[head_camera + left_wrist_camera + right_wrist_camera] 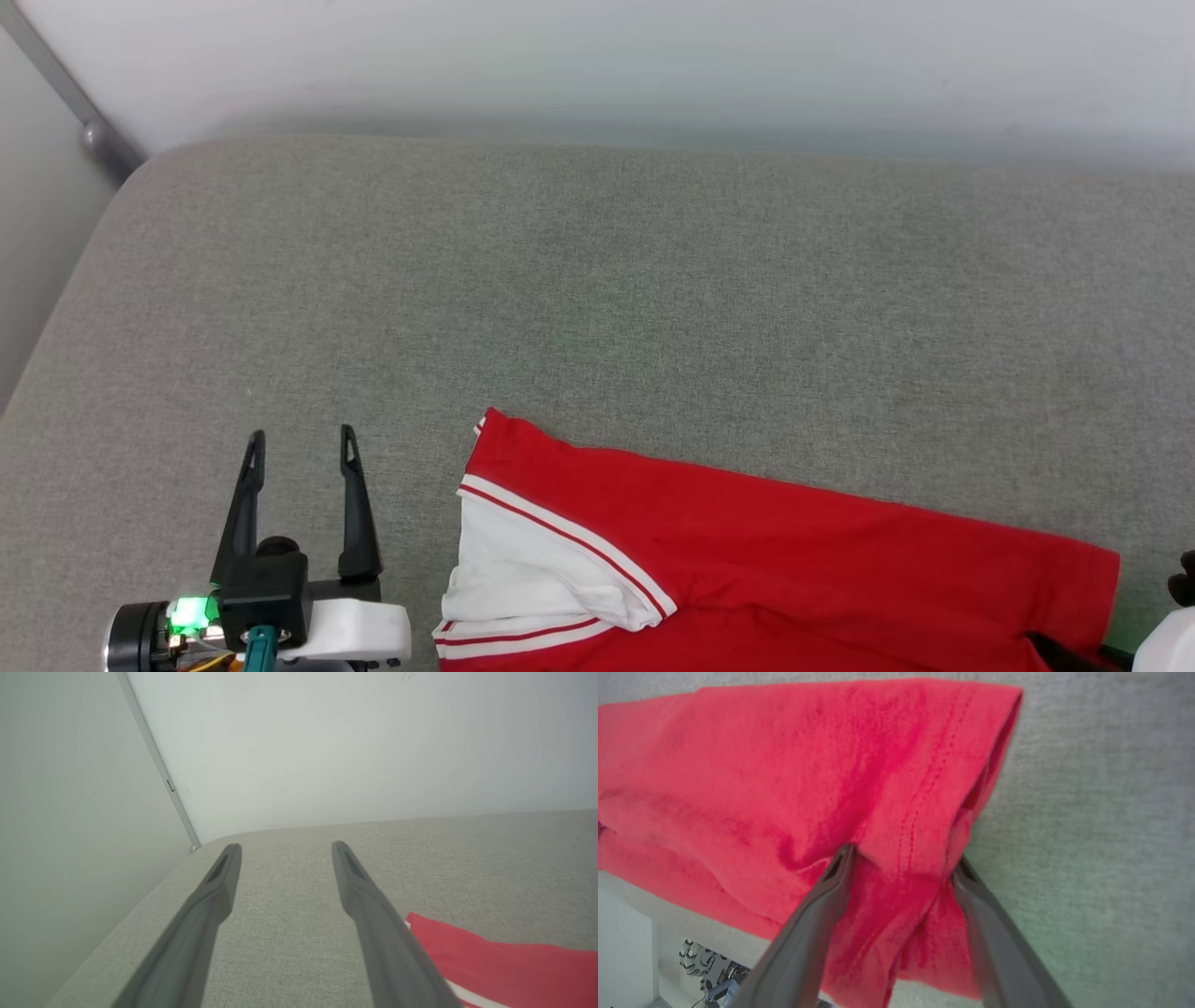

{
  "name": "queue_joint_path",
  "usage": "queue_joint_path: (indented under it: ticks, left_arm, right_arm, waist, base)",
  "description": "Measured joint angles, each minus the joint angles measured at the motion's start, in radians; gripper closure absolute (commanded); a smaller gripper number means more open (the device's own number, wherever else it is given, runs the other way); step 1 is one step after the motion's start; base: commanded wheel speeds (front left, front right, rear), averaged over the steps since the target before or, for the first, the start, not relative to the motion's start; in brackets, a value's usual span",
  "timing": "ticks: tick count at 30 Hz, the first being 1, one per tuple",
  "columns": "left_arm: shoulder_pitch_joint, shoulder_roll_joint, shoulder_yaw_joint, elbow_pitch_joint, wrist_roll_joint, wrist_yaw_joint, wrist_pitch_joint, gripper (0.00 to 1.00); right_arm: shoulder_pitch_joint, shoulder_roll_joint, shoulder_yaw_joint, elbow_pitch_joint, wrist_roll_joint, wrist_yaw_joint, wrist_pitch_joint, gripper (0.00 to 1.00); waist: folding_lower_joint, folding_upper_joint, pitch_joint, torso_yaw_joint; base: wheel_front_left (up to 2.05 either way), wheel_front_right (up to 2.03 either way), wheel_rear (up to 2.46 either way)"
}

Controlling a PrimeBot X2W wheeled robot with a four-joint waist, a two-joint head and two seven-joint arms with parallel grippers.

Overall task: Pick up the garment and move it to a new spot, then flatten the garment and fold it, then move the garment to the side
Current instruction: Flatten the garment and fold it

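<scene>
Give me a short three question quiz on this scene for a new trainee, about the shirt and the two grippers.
1. True or false: the left gripper holds the shirt.
2. The sleeve is: A white, B black, C blue.
3. Which gripper straddles the shirt's edge?
Key: 1 false; 2 A; 3 the right gripper.

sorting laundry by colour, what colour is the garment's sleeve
White sleeve with red-and-white striped trim on the red garment, clearest in the head view.
</scene>
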Motion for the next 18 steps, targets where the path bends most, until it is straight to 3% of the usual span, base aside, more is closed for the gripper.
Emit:
queue_joint_path:
  ticks: [8, 18]
  left_arm:
    - [0.053, -0.053, 0.063, 0.005, 0.073, -0.045, 0.000, 0.00]
    - [0.088, -0.083, 0.080, 0.025, 0.121, -0.079, 0.000, 0.00]
  right_arm:
    - [-0.013, -0.026, 0.012, 0.017, 0.025, 0.004, -0.001, 1.00]
    - [-0.019, -0.133, -0.119, 0.069, 0.016, 0.004, 0.012, 1.00]
  waist:
    - [0.0000, 0.0000, -0.037, -0.009]
    - [0.0000, 0.0000, -0.075, -0.031]
  base:
    - [0.00, 0.00, 0.00]
    - [0.00, 0.00, 0.00]
